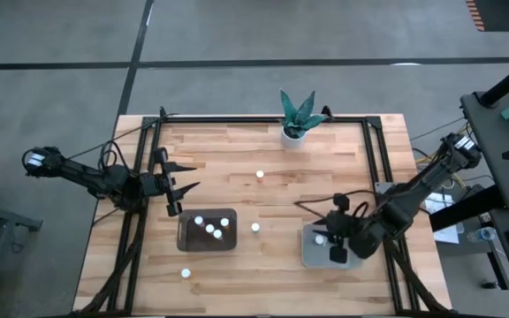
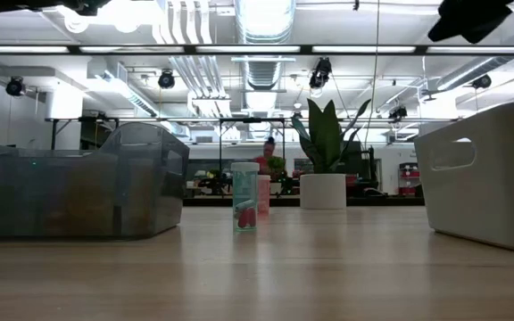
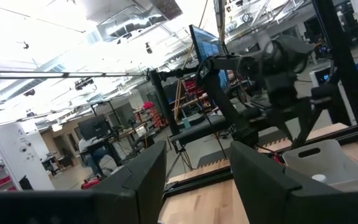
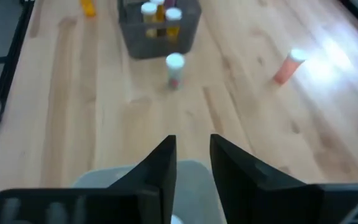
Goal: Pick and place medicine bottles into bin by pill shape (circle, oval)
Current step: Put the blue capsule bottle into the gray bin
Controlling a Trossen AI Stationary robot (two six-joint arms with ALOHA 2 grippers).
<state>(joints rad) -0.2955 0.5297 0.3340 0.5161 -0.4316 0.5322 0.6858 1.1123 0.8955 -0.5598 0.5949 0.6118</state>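
Wooden table (image 1: 263, 203), bottles scattered, two bins mid-board.
Right gripper (image 1: 336, 253) over pale bin (image 1: 312, 256), fingers narrowly apart, nothing visibly held; left gripper (image 1: 177, 187) parked wide apart beside dark bin (image 1: 184, 231) holding four bottles (image 1: 208, 229); lone bottle (image 1: 255, 227) between bins.

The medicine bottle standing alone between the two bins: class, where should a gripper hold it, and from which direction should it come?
Grip the bottle just under its white cap, coming straight down from above. It stands upright, as the low view shows, with bare table around it, so fingers can probably close on either side of the narrow round body without nudging the dark bin.
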